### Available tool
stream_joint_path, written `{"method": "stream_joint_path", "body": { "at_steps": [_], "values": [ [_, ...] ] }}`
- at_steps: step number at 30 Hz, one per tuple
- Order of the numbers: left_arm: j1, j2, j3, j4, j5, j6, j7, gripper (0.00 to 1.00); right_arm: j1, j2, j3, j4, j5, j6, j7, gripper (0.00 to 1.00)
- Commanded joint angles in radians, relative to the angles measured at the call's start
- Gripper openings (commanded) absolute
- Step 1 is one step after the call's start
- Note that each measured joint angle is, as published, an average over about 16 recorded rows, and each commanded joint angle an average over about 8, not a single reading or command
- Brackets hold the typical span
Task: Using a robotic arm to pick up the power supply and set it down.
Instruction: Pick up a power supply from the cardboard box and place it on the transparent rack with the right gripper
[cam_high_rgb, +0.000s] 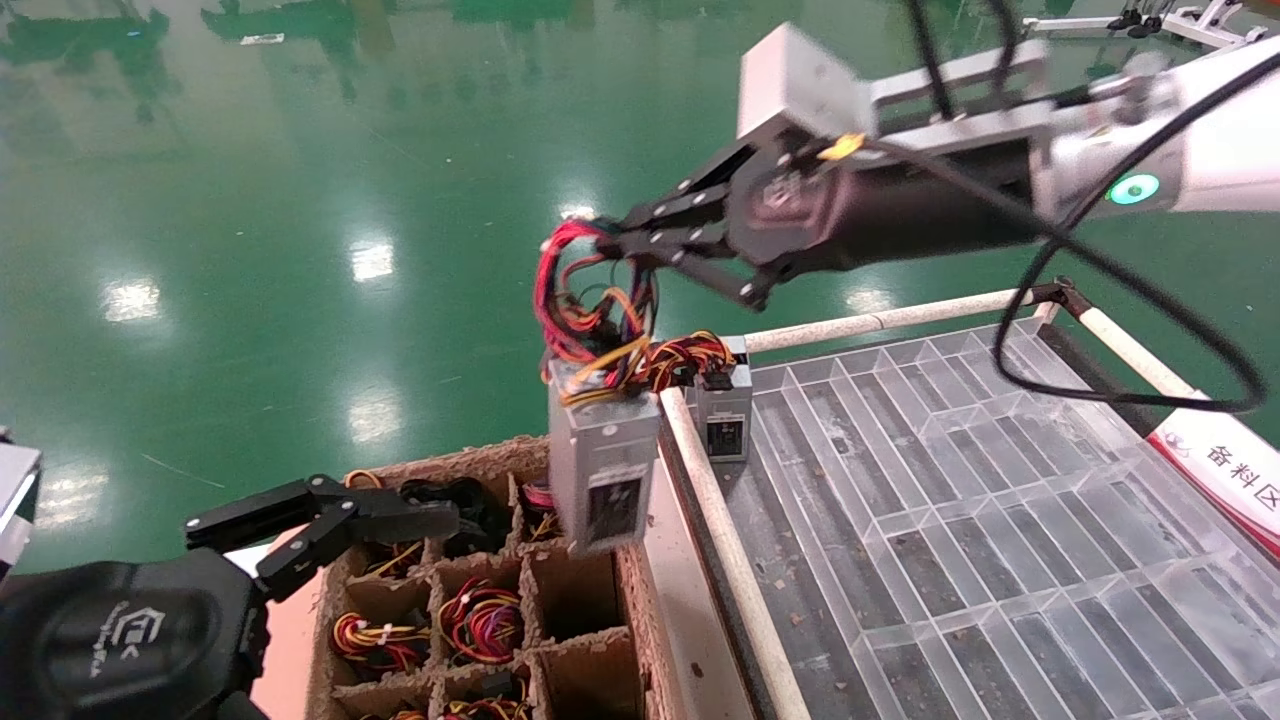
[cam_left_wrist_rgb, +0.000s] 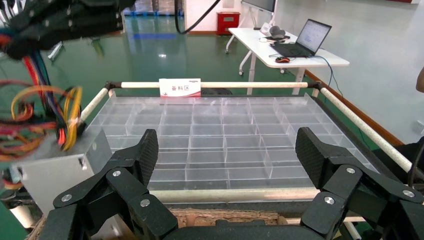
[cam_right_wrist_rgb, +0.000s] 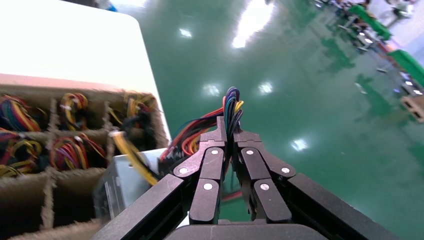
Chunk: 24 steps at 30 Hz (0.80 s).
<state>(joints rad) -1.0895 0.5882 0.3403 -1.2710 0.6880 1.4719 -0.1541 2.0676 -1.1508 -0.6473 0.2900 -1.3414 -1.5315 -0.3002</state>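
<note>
Power supply (cam_high_rgb: 603, 462) beneath right pincer (cam_high_rgb: 612, 238)

Glossy green floor (cam_high_rgb: 300, 200) all round, bright patches of ceiling light mirrored in it. White table (cam_left_wrist_rgb: 287, 50) stands on it; open laptop (cam_left_wrist_rgb: 305, 37) on table, mouse just beside laptop. Red cabinet (cam_left_wrist_rgb: 227, 22) beyond table, near white wall. Monitor on stand behind table.
</note>
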Motion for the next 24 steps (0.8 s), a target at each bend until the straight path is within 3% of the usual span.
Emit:
{"method": "stream_joint_path", "body": {
  "at_steps": [1,12,24],
  "values": [
    [0.000,0.000,0.000,0.000,0.000,0.000,0.000,1.00,0.018,0.012,0.002,-0.016,0.000,-0.005,-0.008,0.00],
    [0.000,0.000,0.000,0.000,0.000,0.000,0.000,1.00,0.087,0.068,-0.036,-0.109,-0.061,-0.021,-0.031,0.00],
    [0.000,0.000,0.000,0.000,0.000,0.000,0.000,1.00,0.046,0.059,-0.058,-0.205,-0.088,-0.004,-0.078,0.00]
  ]
}}
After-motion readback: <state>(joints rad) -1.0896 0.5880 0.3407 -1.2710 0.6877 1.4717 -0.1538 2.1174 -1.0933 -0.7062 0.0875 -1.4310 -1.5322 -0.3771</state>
